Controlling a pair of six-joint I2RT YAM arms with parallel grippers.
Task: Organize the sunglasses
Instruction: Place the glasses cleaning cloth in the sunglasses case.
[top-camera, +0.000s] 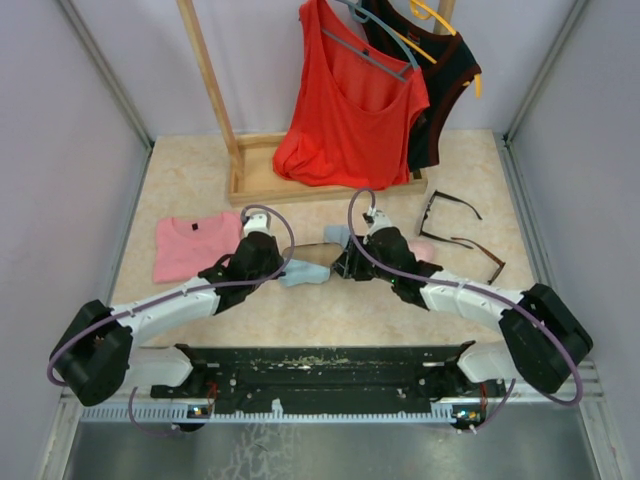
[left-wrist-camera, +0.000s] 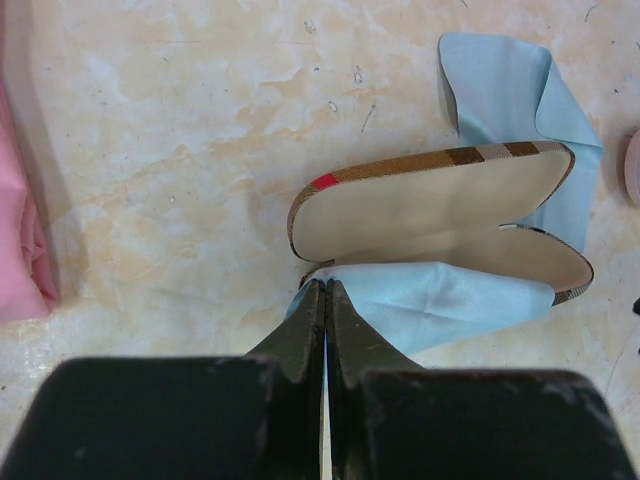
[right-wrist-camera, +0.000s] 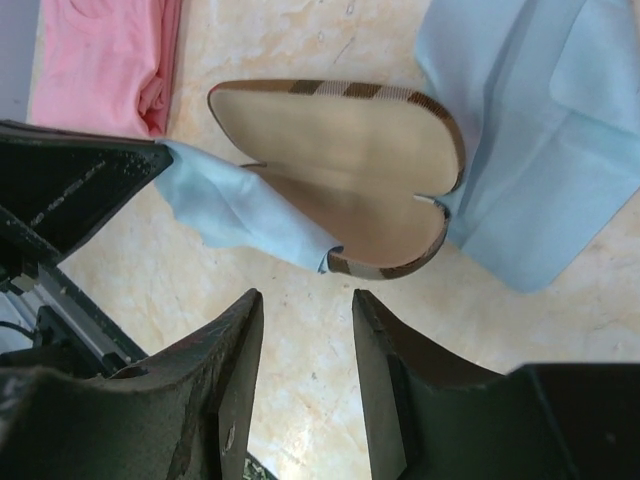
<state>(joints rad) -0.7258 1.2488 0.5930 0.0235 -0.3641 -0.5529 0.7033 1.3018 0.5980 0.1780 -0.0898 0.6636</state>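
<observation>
Sunglasses (top-camera: 452, 203) not cased yet. Left gripper (left-wrist-camera: 325, 290) is pinched together on the blue cloth (left-wrist-camera: 440, 305), likely to clear the open plaid case (left-wrist-camera: 430, 200). Right gripper (right-wrist-camera: 305, 300) hovers near the case, jaws apart, empty. Both pairs lie unfolded far right.

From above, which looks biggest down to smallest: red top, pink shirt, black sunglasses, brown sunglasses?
1. red top
2. pink shirt
3. black sunglasses and brown sunglasses look about the same, so no ranking.

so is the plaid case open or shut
Open: the plaid case has both cream-lined halves spread apart, with a blue cloth trailing out of the lower one.
</observation>
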